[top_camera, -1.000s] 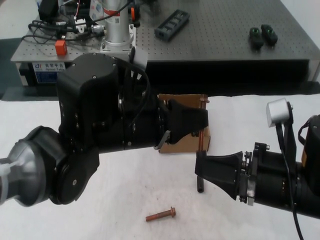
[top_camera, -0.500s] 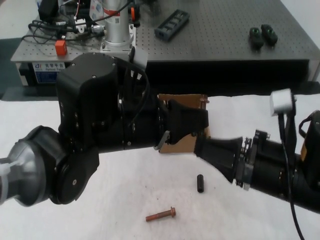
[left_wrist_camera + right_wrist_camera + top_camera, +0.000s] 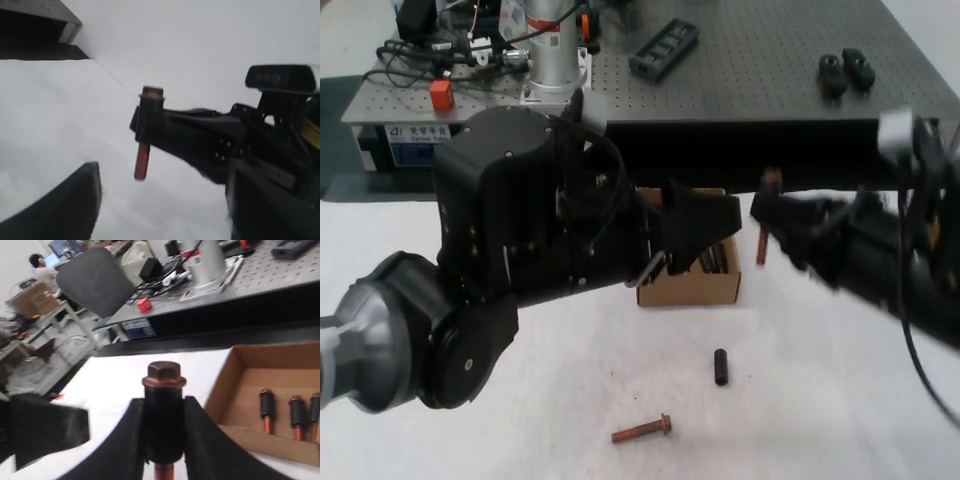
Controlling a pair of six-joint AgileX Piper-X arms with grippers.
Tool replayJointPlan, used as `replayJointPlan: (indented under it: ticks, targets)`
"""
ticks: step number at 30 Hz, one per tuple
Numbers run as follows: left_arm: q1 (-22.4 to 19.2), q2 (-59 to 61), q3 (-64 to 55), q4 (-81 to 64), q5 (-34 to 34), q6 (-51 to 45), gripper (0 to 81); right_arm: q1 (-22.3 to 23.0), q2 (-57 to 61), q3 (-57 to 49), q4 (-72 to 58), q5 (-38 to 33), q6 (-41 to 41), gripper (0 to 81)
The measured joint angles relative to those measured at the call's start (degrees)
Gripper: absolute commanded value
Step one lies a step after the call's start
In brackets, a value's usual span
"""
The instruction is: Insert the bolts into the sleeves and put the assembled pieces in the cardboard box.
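My right gripper [image 3: 164, 402] is clamped on an assembled piece [image 3: 164, 376] just right of the cardboard box [image 3: 688, 288], which holds three more pieces [image 3: 266, 409]. One bolt [image 3: 642, 431] and one sleeve [image 3: 721, 366] lie loose nearer, unjoined. I cannot tell the state of the left gripper [image 3: 705, 225].

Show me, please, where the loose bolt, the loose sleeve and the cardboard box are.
loose bolt [image 3: 642, 431], high view, mid-shank.
loose sleeve [image 3: 721, 366], high view, its middle.
cardboard box [image 3: 688, 289], high view, front wall.

A white sheet covers the desk [image 3: 840, 410]. Behind it stands a grey perforated metal table [image 3: 770, 80] carrying tangled cables [image 3: 420, 50], a small orange block [image 3: 441, 94], a silver post [image 3: 552, 50] and a black tray [image 3: 664, 48]. Farther off there's a grey chair back [image 3: 95, 282].
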Motion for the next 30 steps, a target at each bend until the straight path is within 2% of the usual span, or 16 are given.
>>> replayJointPlan:
  ticks: [3, 5, 7, 11, 18, 20, 25, 26, 28, 30]
  targets:
    - [0.0, 0.0, 0.0, 5.1, -6.2, 2.9, 50.3, -2.0, 12.9, -15.5, 12.8, 4.8, -9.0, 0.7]
    - [0.0, 0.0, 0.0, 9.7, -10.4, 4.7, 50.3, -2.0, 22.9, -26.5, 18.8, 7.9, -12.6, 0.7]
    - [0.0, 0.0, 0.0, 14.0, -14.3, 6.9, 50.3, -1.7, 29.5, -33.3, 23.0, 9.3, -14.0, 0.7]
    - [0.0, 0.0, 0.0, 16.9, -17.2, 9.3, 50.3, -1.1, 41.4, -44.1, 30.6, 10.5, -14.8, 0.7]
    - [0.0, 0.0, 0.0, 19.4, -20.9, 11.8, 50.3, 0.4, 52.4, -53.5, 39.5, 10.9, -14.9, 0.3]
    - [0.0, 0.0, 0.0, 19.4, -21.3, 12.1, 50.3, 0.6, 53.3, -53.9, 40.2, 10.9, -14.9, 5.8]
    - [0.0, 0.0, 0.0, 19.5, -21.8, 12.6, 50.3, 1.3, 54.3, -54.1, 41.5, 10.9, -15.0, 35.8]
    - [0.0, 0.0, 0.0, 19.5, -21.8, 12.6, 50.3, 1.3, 54.3, -54.3, 41.5, 10.9, -15.0, 38.9]
    - [0.0, 0.0, 0.0, 19.5, -21.8, 12.6, 50.3, 1.3, 54.3, -54.6, 41.4, 10.9, -15.0, 39.9]
    - [0.0, 0.0, 0.0, 19.5, -21.8, 12.6, 50.3, 1.3, 54.3, -54.7, 41.3, 10.9, -15.0, 36.3]
